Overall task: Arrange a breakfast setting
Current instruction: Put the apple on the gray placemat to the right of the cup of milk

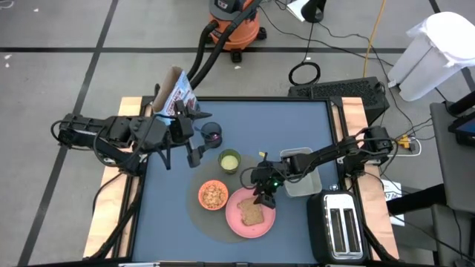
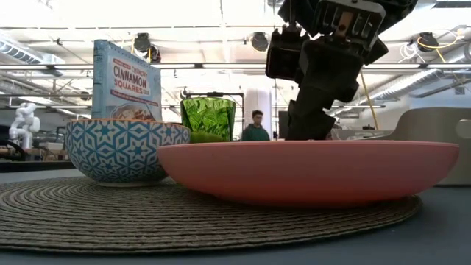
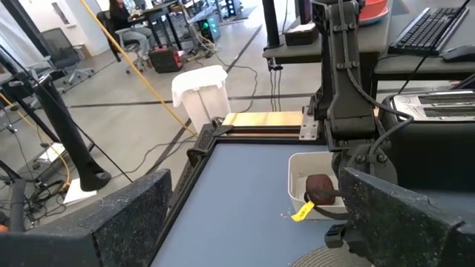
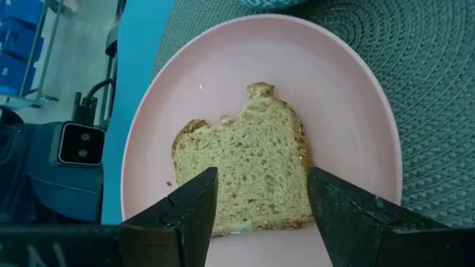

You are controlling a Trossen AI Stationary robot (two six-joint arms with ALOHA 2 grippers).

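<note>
While the right gripper (image 1: 264,197) hung just above the pink plate (image 1: 263,221), its fingers parted around nothing, the toast slice (image 4: 249,167) lay flat on that plate. The plate sat on the round grey mat (image 2: 88,213) atop the blue table (image 1: 297,126). Beyond the plate, the left gripper (image 1: 194,141) stood wide open, empty. Past the table, an orange vacuum (image 1: 234,18) stood on grey floor.
</note>
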